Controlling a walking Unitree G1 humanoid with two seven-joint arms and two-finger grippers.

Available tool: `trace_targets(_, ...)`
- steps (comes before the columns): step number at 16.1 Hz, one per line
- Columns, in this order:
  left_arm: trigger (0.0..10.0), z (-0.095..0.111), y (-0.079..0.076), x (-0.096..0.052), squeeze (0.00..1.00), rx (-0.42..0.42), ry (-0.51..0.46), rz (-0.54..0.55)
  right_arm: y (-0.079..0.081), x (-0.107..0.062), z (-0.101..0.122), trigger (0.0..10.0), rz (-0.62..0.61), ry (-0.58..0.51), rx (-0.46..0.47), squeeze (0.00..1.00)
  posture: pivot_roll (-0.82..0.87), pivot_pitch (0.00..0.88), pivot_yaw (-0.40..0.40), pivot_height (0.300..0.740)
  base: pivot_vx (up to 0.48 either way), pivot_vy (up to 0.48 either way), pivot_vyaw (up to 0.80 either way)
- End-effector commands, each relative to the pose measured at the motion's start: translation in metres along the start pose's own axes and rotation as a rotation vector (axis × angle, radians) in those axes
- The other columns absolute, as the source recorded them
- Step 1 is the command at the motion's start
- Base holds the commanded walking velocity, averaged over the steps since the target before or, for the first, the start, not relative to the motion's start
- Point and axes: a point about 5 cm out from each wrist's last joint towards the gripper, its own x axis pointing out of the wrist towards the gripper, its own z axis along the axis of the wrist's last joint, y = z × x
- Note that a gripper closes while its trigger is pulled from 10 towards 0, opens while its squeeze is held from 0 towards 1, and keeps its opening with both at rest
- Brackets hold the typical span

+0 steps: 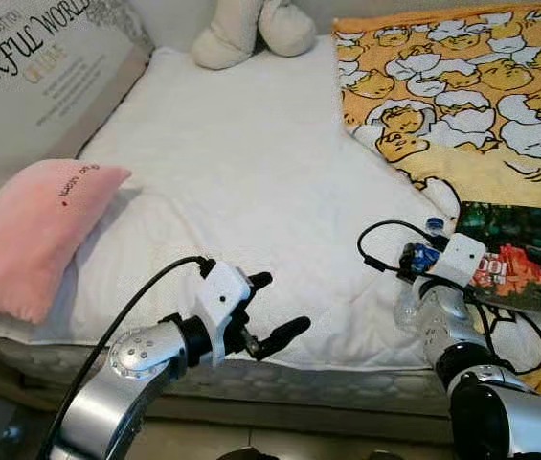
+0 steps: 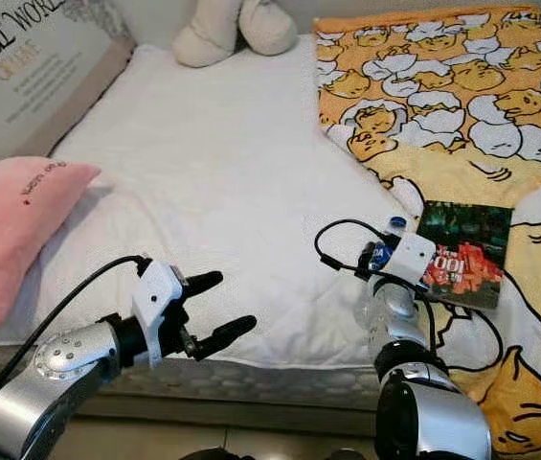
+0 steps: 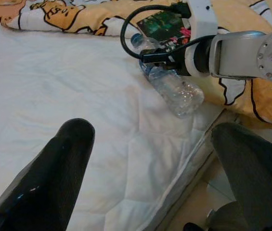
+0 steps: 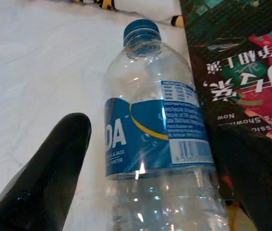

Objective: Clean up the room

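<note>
The clear plastic bottle (image 4: pixel 157 139), with a blue cap and blue label, lies on its side on the white mattress (image 1: pixel 251 172) near the front edge, at about 4 o'clock in the left eye view. Its cap points toward 12 o'clock, away from the robot.

Right gripper (image 4: pixel 160 168): positioned over the bottle body. 1 black finger (image 4: pixel 49 168) lies on the mattress side of the bottle, and the other finger lies on the book side. The fingers are spread to either side of the bottle. Whether they press against it cannot be determined.

The book (image 1: pixel 505 254), with a dark green and red cover, lies just beside the bottle at 3 o'clock from it. It rests on the yellow duck-print blanket (image 1: pixel 462 86).

Left gripper (image 1: pixel 268 309): held above the front mattress edge at about 6 o'clock, fingers spread apart, holding nothing.

The pink pillow (image 1: pixel 35 230) lies at 9 o'clock on the mattress. A large printed cushion (image 1: pixel 40 67) stands at 10 o'clock. A cream plush toy (image 1: pixel 251 29) rests at 12 o'clock.
</note>
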Motion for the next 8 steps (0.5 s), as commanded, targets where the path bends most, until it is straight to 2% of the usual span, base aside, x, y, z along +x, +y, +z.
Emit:
trace_targets(1,10.0,-0.001,0.007,-0.004,0.0,0.007,0.013,0.03,0.009,-0.001,-0.007,10.0,0.015,0.059,0.022,0.0,-0.05,0.006,0.18,0.74,0.0,0.0,0.0)
trace_targets(3,10.0,-0.001,0.007,-0.004,0.0,0.001,0.01,0.037,0.01,-0.002,-0.014,10.0,0.024,0.114,0.038,0.0,-0.05,0.006,0.175,0.74,0.0,0.0,0.0)
trace_targets(4,10.0,-0.002,0.007,-0.003,0.0,-0.007,0.007,0.042,0.011,-0.003,-0.019,4.4,0.03,0.156,0.035,0.0,-0.05,0.006,0.174,0.74,0.0,0.0,0.0)
trace_targets(5,10.0,-0.002,0.007,-0.003,0.0,-0.015,0.004,0.051,0.011,-0.004,-0.024,0.0,0.036,0.199,0.043,0.0,-0.05,0.004,0.171,0.74,0.0,0.0,0.0)
trace_targets(8,10.0,-0.001,0.009,-0.001,0.0,-0.038,-0.008,0.071,0.007,-0.003,-0.024,0.0,0.029,0.208,0.036,0.0,-0.06,0.0,0.168,0.74,0.0,0.0,0.0)
